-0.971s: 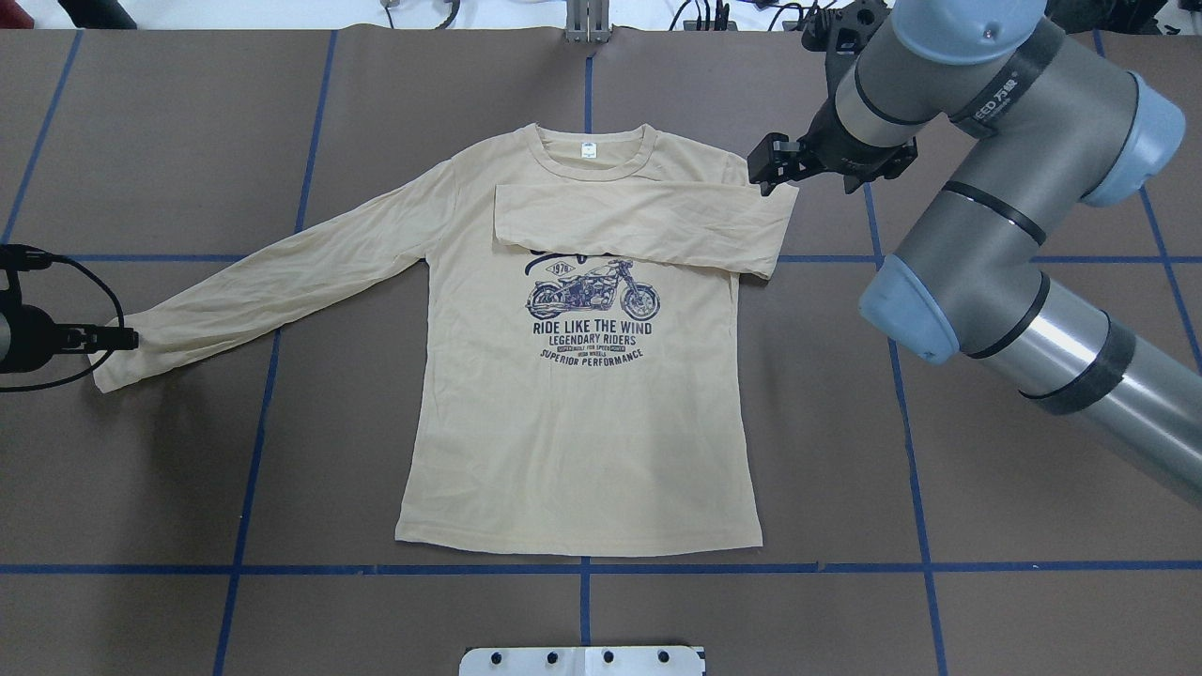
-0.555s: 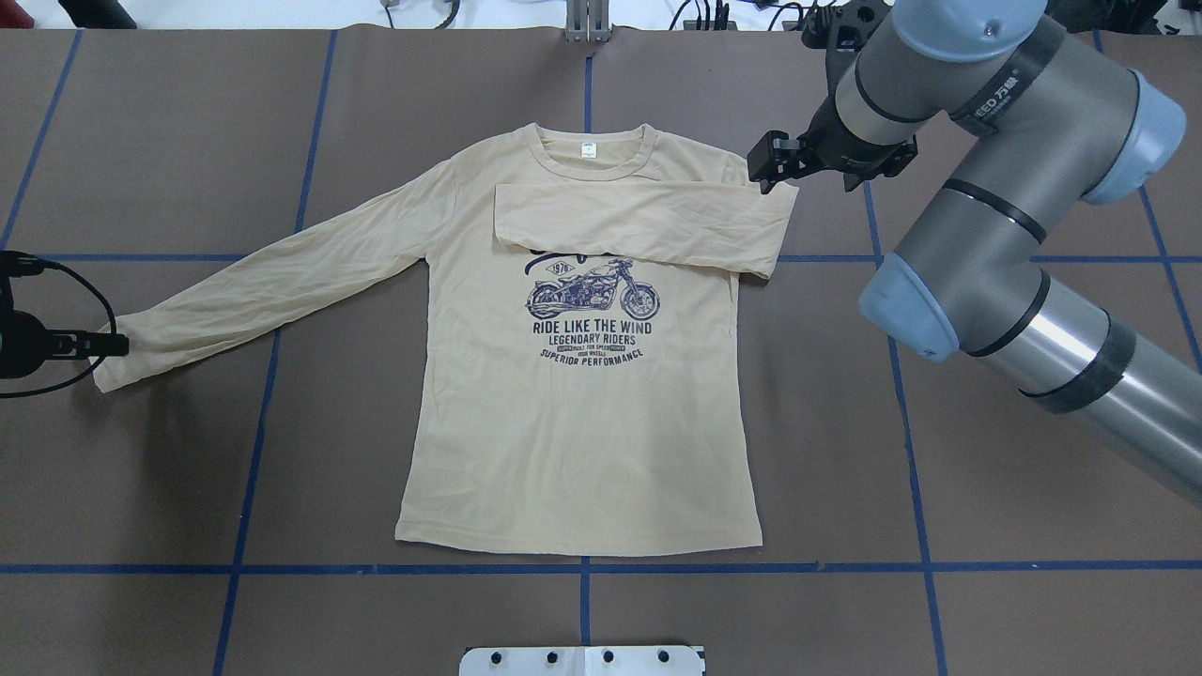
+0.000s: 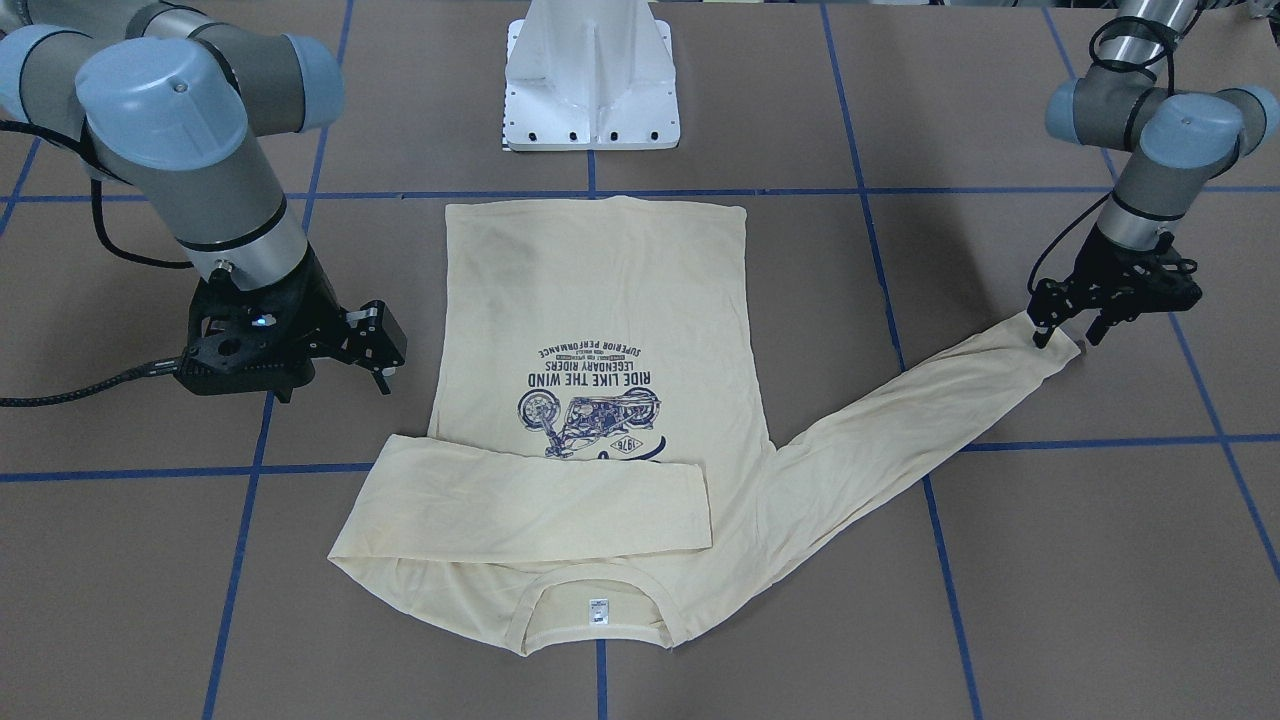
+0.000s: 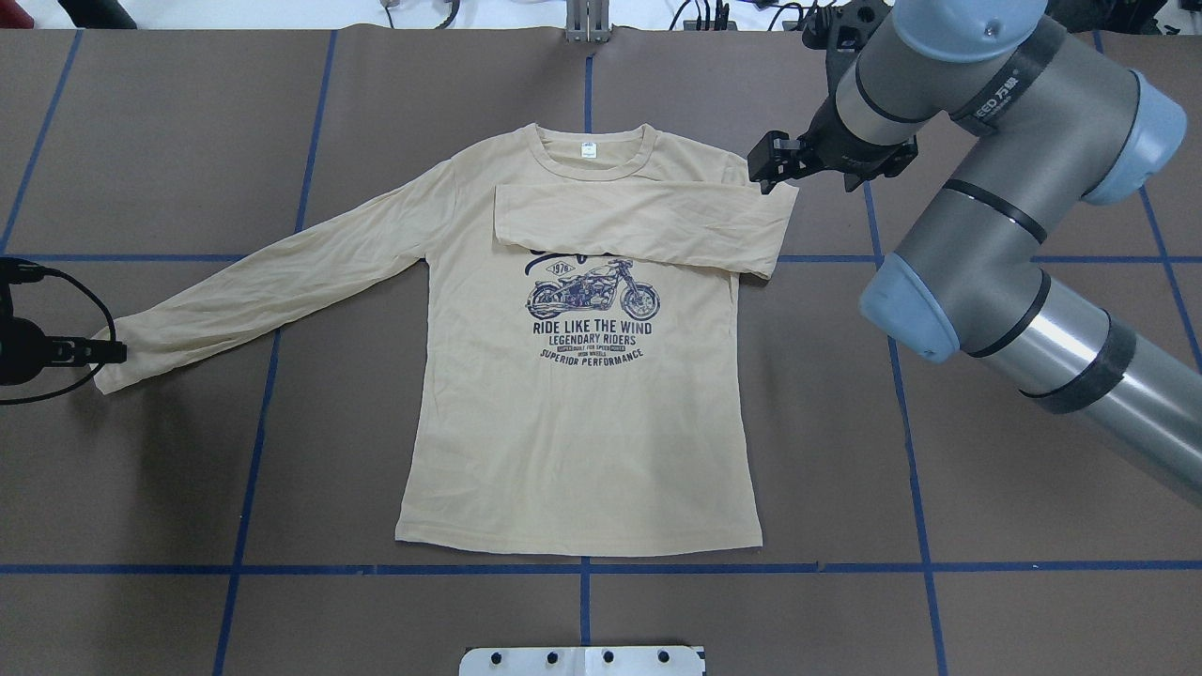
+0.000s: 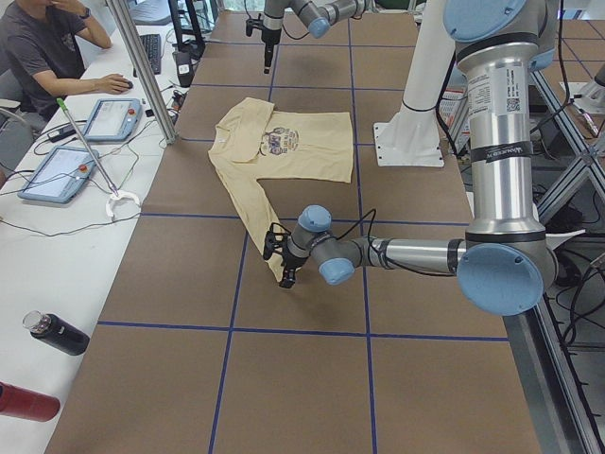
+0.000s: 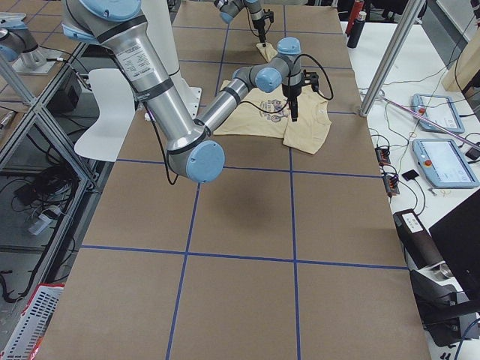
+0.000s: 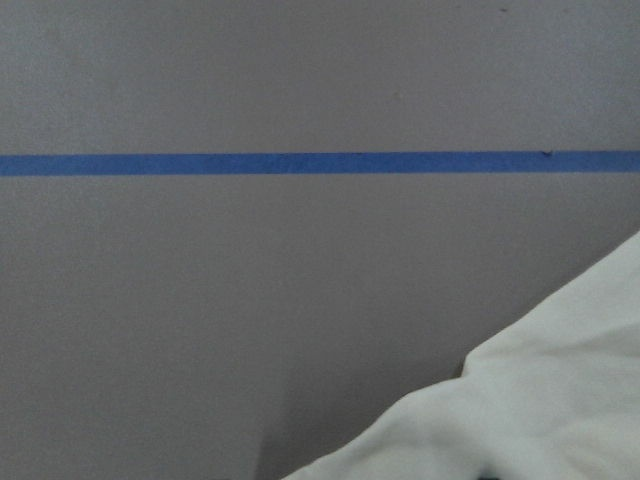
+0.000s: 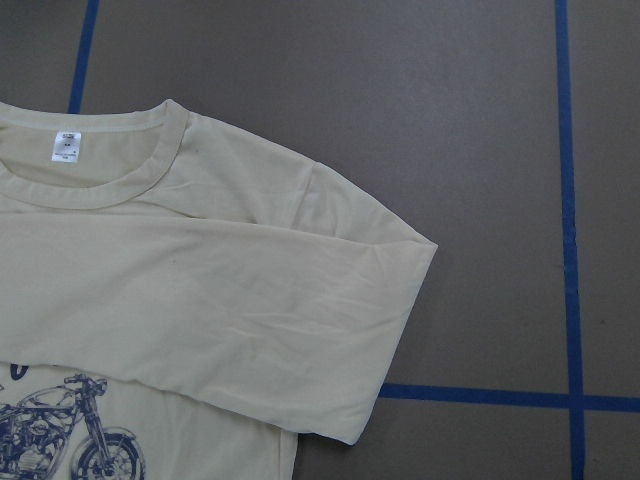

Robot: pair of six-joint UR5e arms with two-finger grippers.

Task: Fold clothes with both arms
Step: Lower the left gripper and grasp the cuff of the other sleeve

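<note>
The cream long-sleeved shirt (image 4: 577,422) lies flat and face up, its collar (image 3: 595,600) away from the robot. One sleeve (image 4: 639,221) is folded across the chest above the motorcycle print (image 8: 250,310). The other sleeve (image 3: 900,420) stretches out over the table. My left gripper (image 3: 1066,338) is low at that sleeve's cuff (image 4: 111,368), fingers apart on either side of its edge, so it looks open. My right gripper (image 4: 768,174) hovers over the shoulder fold; it appears open and holds nothing. In the left wrist view, cloth (image 7: 520,420) fills the lower right corner.
The white pedestal base (image 3: 590,90) stands behind the hem. Blue tape lines (image 4: 582,568) grid the brown table. At the side bench a person (image 5: 43,47) sits by tablets (image 5: 61,170), and bottles (image 5: 57,333) lie near the table edge.
My left gripper has shifted slightly left and toward the robot at the cuff. The shirt and the right arm have barely moved.
</note>
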